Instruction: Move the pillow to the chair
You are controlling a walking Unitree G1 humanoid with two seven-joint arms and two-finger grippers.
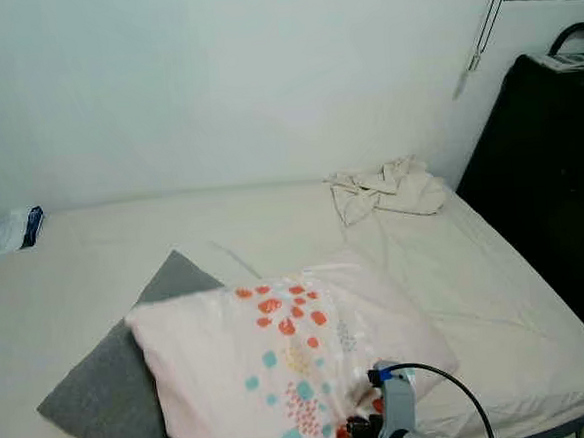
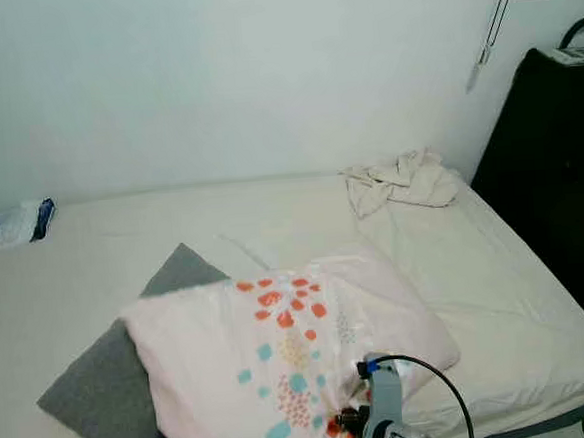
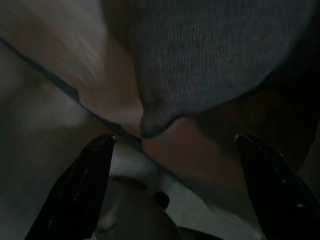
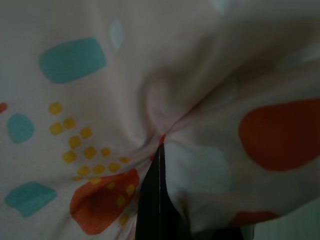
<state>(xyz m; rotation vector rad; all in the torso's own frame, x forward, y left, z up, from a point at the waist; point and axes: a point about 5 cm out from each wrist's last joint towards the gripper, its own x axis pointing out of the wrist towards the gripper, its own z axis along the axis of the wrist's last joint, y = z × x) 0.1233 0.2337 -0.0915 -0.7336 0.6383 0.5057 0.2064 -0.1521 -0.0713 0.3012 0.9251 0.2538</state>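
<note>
A pale pink pillow [image 1: 282, 365] with orange, teal and yellow spots lies at the near edge of the bed [image 1: 477, 286], resting partly on a grey pillow [image 1: 114, 392]. My right arm [image 1: 394, 412] reaches up to its near side. In the right wrist view my right gripper [image 4: 160, 145] is shut on a bunched fold of the spotted pillow [image 4: 200, 100]. My left gripper [image 3: 174, 137] is open, its black fingers [image 3: 80, 195] spread just below a corner of the grey pillow [image 3: 210, 60] at the mattress edge.
A crumpled cream cloth [image 1: 385, 187] lies at the bed's far right corner. A white and blue packet [image 1: 7, 229] sits at the far left by the wall. A tall black object [image 1: 550, 181] stands right of the bed.
</note>
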